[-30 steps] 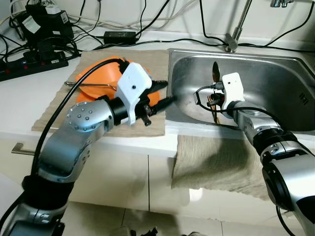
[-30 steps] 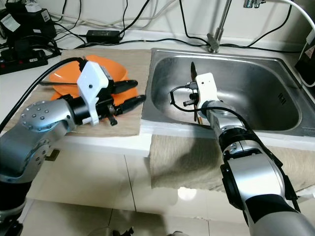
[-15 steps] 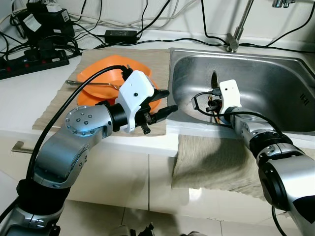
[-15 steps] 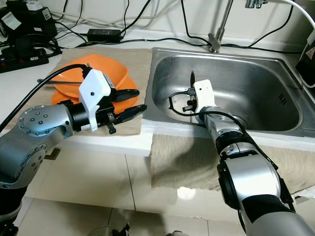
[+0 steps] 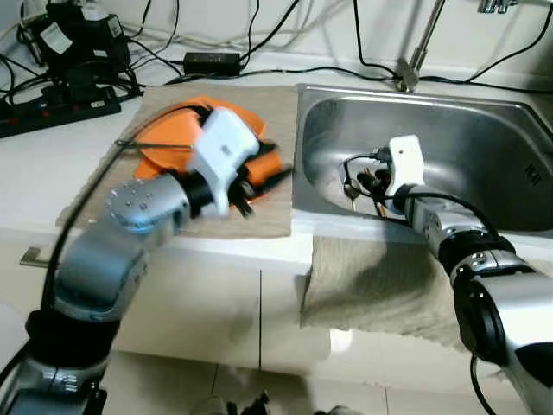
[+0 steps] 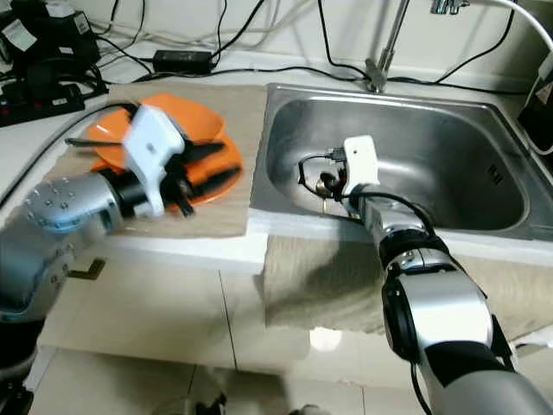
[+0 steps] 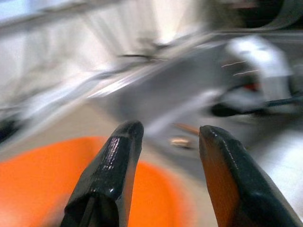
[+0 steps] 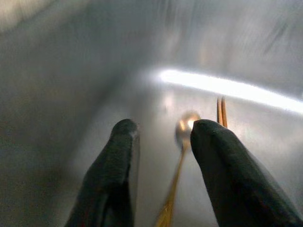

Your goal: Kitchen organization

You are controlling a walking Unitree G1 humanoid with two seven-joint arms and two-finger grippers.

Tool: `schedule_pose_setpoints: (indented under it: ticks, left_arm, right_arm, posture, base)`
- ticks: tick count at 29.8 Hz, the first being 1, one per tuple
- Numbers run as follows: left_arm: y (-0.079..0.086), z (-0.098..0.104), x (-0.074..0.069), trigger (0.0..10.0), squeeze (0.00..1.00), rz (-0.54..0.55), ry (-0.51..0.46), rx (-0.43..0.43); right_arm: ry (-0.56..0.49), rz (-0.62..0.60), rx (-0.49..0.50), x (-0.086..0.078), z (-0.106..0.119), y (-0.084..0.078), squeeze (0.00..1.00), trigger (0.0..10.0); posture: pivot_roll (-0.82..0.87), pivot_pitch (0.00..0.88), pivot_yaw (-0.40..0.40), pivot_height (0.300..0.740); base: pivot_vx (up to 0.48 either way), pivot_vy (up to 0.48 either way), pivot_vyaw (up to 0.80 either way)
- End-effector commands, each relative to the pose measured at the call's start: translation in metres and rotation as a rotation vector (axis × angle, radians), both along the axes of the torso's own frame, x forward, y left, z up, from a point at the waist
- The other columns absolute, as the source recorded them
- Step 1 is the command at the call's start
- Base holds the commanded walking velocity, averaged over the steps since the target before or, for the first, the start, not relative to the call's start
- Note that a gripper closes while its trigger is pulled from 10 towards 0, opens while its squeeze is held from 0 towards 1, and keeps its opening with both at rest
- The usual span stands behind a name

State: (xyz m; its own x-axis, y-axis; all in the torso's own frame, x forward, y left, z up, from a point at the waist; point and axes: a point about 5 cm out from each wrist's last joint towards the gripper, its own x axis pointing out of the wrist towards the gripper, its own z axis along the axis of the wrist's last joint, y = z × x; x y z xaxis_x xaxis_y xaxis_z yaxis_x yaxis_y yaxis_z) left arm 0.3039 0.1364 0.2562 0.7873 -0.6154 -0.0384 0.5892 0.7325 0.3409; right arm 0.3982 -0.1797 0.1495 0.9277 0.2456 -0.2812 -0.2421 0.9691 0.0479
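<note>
The left hand point(image 6: 203, 173) hangs over the orange plates point(image 6: 186, 130), which lie stacked on a beige cloth point(image 6: 233, 108) spread on the white table point(image 5: 34, 186) just beside the sink point(image 6: 449, 151). In the left wrist view its two black fingers point(image 7: 111, 175) stand apart with nothing between them, and the orange of the plates sits below the tips; this arm is blurred in the head views. A thin metal utensil point(image 5: 155, 144) lies across the plates, its handle reaching out over the cloth toward the far left.

The right hand point(image 8: 161, 137) is down inside the steel sink, near its front wall. Its fingers point(image 8: 222, 189) are parted and grip nothing. Between and just past the tips, on the sink floor, lie a spoon point(image 8: 182, 137) with a golden handle and a pair of thin golden sticks point(image 8: 221, 111) beside it. From the head views the white wrist block point(image 6: 360, 160) covers most of these, but the spoon and its golden handle show next to it.

A faucet point(image 6: 380, 52) rises at the back rim of the sink. Black cables point(image 6: 259, 26) trail along the wall behind it, with a power adapter point(image 6: 183, 60) and a power strip point(image 5: 56, 108) on the table at the far left. A second beige cloth point(image 6: 328, 285) hangs over the table's front edge below the sink, in front of the white cabinet doors point(image 5: 199, 303).
</note>
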Motion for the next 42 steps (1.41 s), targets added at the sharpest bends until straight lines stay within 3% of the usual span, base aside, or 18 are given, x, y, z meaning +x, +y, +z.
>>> schedule_pose_setpoints:
  ticks: [1, 2, 5, 9, 10, 11, 12, 15, 18, 24, 26, 27, 28, 29, 30, 42]
  left_arm:
    - [0.017, 0.012, 0.006, 10.0, 0.99, 0.094, -0.042, -0.009]
    - [0.023, 0.017, 0.007, 10.0, 1.00, 0.112, -0.051, -0.019]
    - [0.040, 0.030, 0.002, 10.0, 1.00, 0.099, -0.054, -0.163]
    - [0.065, 0.028, 0.001, 10.0, 1.00, 0.165, -0.038, -0.177]
    - [0.065, 0.028, 0.001, 10.0, 1.00, 0.165, -0.038, -0.177]
    - [0.078, 0.024, 0.004, 10.0, 1.00, 0.224, -0.008, -0.192]
    - [0.078, 0.024, 0.004, 10.0, 1.00, 0.224, -0.008, -0.192]
    - [0.092, 0.020, 0.010, 10.0, 1.00, 0.297, 0.044, -0.314]
    - [0.102, 0.018, 0.020, 10.0, 1.00, 0.374, 0.119, -0.516]
    - [0.105, 0.007, 0.026, 10.0, 1.00, 0.403, 0.246, -0.654]
    - [0.107, 0.003, 0.028, 10.0, 0.84, 0.411, 0.293, -0.715]
    - [0.108, 0.001, 0.028, 10.0, 0.38, 0.420, 0.309, -0.734]
    - [0.109, -0.001, 0.028, 10.0, 0.09, 0.438, 0.336, -0.739]
    - [0.109, -0.001, 0.028, 10.0, 0.09, 0.438, 0.336, -0.739]
    - [0.108, -0.006, 0.028, 10.0, 0.00, 0.451, 0.390, -0.731]
    - [0.105, -0.015, 0.027, 10.0, 0.00, 0.451, 0.471, -0.771]
  right_arm:
    - [-0.126, 0.031, 0.082, 0.009, 0.030, 0.005, 0.52, 10.0]
    - [-0.161, 0.057, 0.124, 0.010, 0.037, 0.008, 0.00, 10.0]
    - [-0.245, 0.196, 0.270, 0.008, 0.051, 0.019, 0.00, 10.0]
    - [-0.312, 0.386, 0.447, -0.009, 0.062, 0.032, 0.00, 10.0]
    - [-0.312, 0.386, 0.447, -0.009, 0.062, 0.032, 0.00, 10.0]
    - [-0.334, 0.465, 0.509, -0.022, 0.068, 0.038, 0.00, 10.0]
    - [-0.334, 0.465, 0.509, -0.022, 0.068, 0.038, 0.00, 10.0]
    - [-0.360, 0.584, 0.539, -0.047, 0.075, 0.050, 0.00, 10.0]
    - [-0.354, 0.704, 0.520, -0.074, 0.076, 0.062, 0.00, 10.0]
    - [-0.299, 0.787, 0.485, -0.094, 0.072, 0.071, 0.00, 10.0]
    - [-0.281, 0.826, 0.472, -0.102, 0.069, 0.074, 0.00, 10.0]
    - [-0.273, 0.844, 0.460, -0.107, 0.069, 0.076, 0.00, 10.0]
    - [-0.264, 0.867, 0.444, -0.113, 0.068, 0.077, 0.00, 10.0]
    - [-0.264, 0.867, 0.444, -0.113, 0.068, 0.077, 0.00, 10.0]
    - [-0.247, 0.902, 0.407, -0.120, 0.066, 0.079, 0.00, 10.0]
    - [-0.216, 0.916, 0.374, -0.126, 0.063, 0.081, 0.00, 10.0]
  posture:
    - [0.01, 0.015, -0.052, 0.740]
    - [0.01, 0.015, -0.052, 0.740]
    - [0.02, 0.011, -0.058, 0.740]
    - [0.02, 0.009, -0.063, 0.740]
    - [0.02, 0.009, -0.063, 0.740]
    - [0.02, 0.007, -0.066, 0.740]
    - [0.02, 0.007, -0.066, 0.740]
    - [0.02, 0.004, -0.065, 0.740]
    - [0.02, 0.001, -0.057, 0.740]
    - [0.01, 0.000, -0.049, 0.740]
    - [0.00, 0.000, -0.048, 0.740]
    - [0.00, 0.000, -0.049, 0.740]
    - [0.00, 0.000, -0.049, 0.740]
    - [0.00, 0.000, -0.049, 0.740]
    - [0.00, 0.000, -0.050, 0.740]
    - [0.00, 0.000, -0.058, 0.740]
  base:
    - [0.000, 0.000, 0.00]
    - [0.000, 0.000, 0.00]
    - [0.000, 0.000, 0.00]
    - [0.000, 0.000, 0.00]
    - [0.000, 0.000, 0.00]
    - [0.000, 0.000, 0.00]
    - [0.000, 0.000, 0.00]
    - [0.000, 0.000, 0.00]
    - [0.000, 0.000, 0.00]
    - [0.000, 0.000, 0.00]
    - [0.000, 0.000, 0.00]
    - [0.000, 0.000, 0.00]
    - [0.000, 0.000, 0.00]
    - [0.000, 0.000, 0.00]
    - [0.000, 0.000, 0.00]
    - [0.000, 0.000, 0.00]
